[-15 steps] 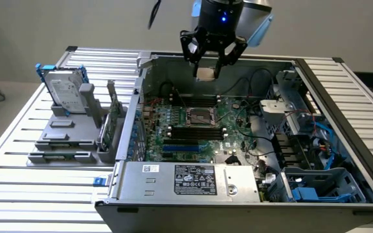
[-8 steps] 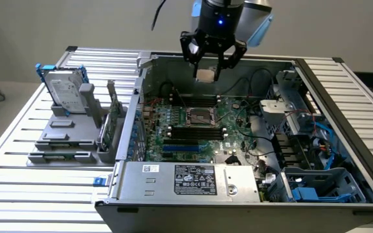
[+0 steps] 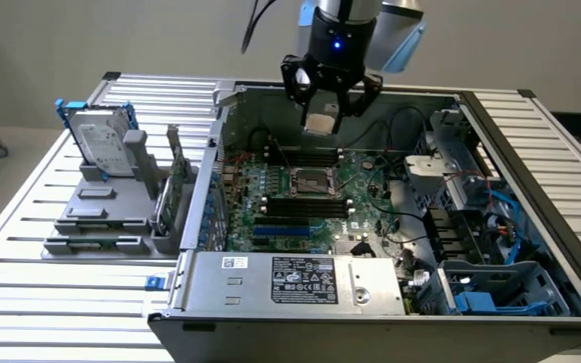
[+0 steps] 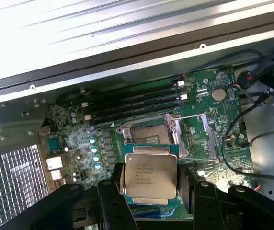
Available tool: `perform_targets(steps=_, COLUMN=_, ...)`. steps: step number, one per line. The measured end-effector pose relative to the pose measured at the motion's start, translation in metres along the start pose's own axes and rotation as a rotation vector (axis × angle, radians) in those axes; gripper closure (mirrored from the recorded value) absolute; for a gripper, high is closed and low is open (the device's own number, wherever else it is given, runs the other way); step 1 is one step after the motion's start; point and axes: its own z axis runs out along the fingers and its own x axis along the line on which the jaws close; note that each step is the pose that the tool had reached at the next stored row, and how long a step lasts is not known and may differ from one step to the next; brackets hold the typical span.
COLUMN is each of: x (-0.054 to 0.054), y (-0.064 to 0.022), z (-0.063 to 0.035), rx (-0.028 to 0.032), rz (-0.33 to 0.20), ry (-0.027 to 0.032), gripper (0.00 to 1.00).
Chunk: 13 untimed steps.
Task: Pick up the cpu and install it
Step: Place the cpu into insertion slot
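- The gripper (image 3: 323, 115) hangs over the open computer case (image 3: 532, 219), its jaws set wide and clamped on the two opposite edges of the cpu (image 3: 321, 122).
- In the wrist view the cpu (image 4: 149, 178) sits flat between the gripper's (image 4: 151, 190) black fingers (image 4: 119, 191), with its pale metal top and printed lettering facing the camera.
- The cpu is held in the air, clear of the motherboard (image 3: 371, 208). In the exterior view it is at 12 o'clock from the socket (image 3: 309, 180).
- In the wrist view the socket (image 4: 149, 135) lies uncovered, with its metal frame (image 4: 194, 136) swung open to one side, just beside the memory slots (image 4: 132, 103).
- In the exterior view a grey power supply (image 3: 290, 281) lies at 6 o'clock from the socket.
- A hard drive (image 3: 104, 144) stands upright in a grey holder (image 3: 99, 219) on the slatted tabletop (image 3: 28, 302), at 9 o'clock from the case.
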Motion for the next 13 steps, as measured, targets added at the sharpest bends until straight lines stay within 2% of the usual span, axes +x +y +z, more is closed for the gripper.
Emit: perform_targets(steps=13, x=-0.002, y=-0.0014, z=0.0234, rx=-0.0169, rz=0.236, ry=-0.0136, gripper=0.45)
